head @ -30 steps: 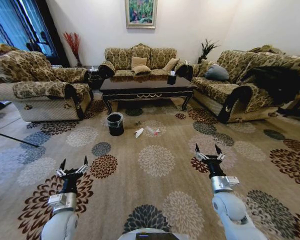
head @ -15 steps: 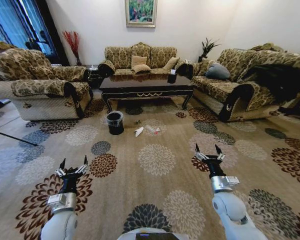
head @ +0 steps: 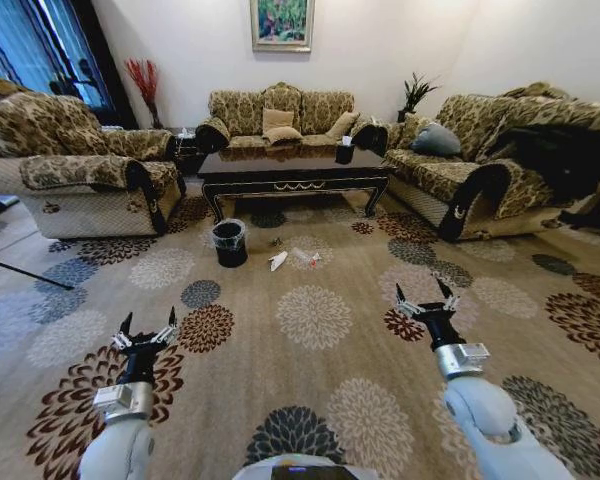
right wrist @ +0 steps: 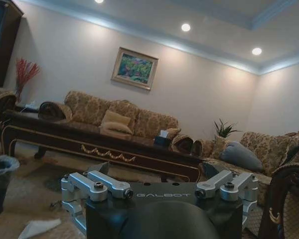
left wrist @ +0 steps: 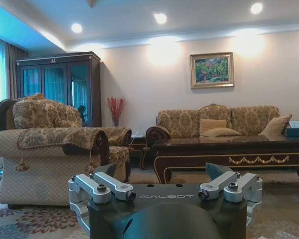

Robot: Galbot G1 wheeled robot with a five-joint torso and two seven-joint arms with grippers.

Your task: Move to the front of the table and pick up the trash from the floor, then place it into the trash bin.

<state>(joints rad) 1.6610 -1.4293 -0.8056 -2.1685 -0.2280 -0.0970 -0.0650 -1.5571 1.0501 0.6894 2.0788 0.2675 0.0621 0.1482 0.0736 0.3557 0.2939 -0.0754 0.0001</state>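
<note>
Head view: left gripper [head: 147, 328] and right gripper [head: 425, 294] both hung forward over the floor [head: 310, 390], fingers spread apart and holding nothing, each well short of the table [head: 293, 171]. That raised, empty carry looked like a travel posture, kept clear of the carpet while the base was on approach; a judgement only. The right gripper sat somewhat nearer the table than the left. Trash lay on the carpet just in front of the table's ornamented edge: a white tissue [head: 277, 262] and, beside it on the side away from the bin, a clear wrapper with a red bit [head: 307, 259], with a tiny scrap [head: 274, 242] closer to the table legs. The trash bin [head: 229, 243], black with a liner bag, stood near the table's front corner, just beside the tissue, so the drop looked short once a piece was in hand. A black tissue box [head: 343, 155] rested on the tabletop. The pickup was not yet begun.
</note>
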